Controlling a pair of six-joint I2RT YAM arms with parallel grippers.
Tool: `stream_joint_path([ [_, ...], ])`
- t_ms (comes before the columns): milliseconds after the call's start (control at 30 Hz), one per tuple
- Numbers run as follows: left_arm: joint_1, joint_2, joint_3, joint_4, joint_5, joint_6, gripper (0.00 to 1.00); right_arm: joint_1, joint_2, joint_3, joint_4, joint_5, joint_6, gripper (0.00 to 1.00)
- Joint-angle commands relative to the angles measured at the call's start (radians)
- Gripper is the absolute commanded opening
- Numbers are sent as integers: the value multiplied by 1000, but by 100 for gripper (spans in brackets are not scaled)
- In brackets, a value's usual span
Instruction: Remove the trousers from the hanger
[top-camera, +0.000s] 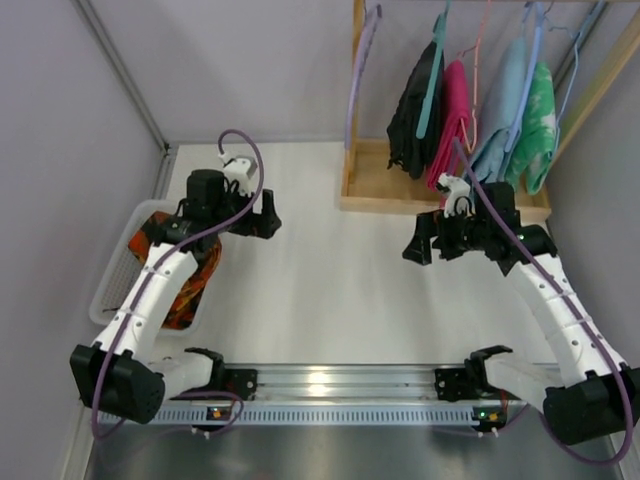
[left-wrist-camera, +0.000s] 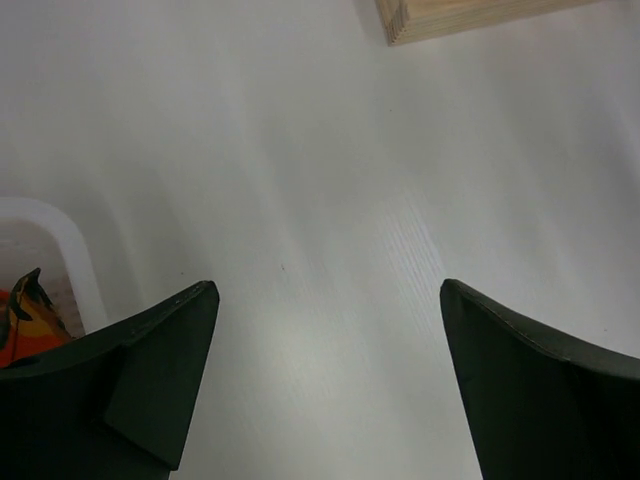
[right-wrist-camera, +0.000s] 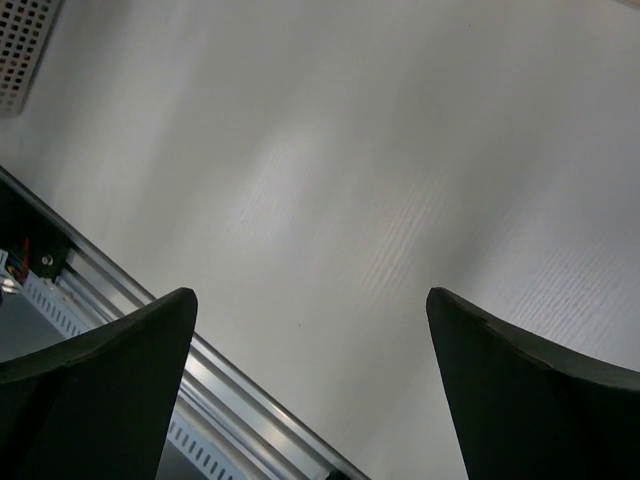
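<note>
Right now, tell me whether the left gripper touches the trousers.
Apart. Top view: left gripper hangs open over the table; trousers lie in the basket.

The trousers (top-camera: 197, 280) are orange with black and yellow blotches. The basket (top-camera: 110, 288) is white. The rack (top-camera: 400, 195) is pale brown wood. On the rack the hanger (top-camera: 358, 75) is lilac, beside black cloth (top-camera: 412, 110), pink cloth (top-camera: 455, 125), blue cloth (top-camera: 503, 115) and green-and-white blotchy cloth (top-camera: 542, 125).

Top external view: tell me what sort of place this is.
Most likely a robot test cell for laundry handling, not a home: a white table boxed in by plain panels, a wooden rack of hung garments, and a white basket holding the trousers.
</note>
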Motion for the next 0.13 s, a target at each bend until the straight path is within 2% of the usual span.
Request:
stream_joint_path([
  [0,-2,-36,-10,11,-69,49,99,14,-39,-16,19,-16,-57,100],
  [100,-22,-36,-8,13,-105,57,99,21,-44,-21,13,-12,-60,99],
])
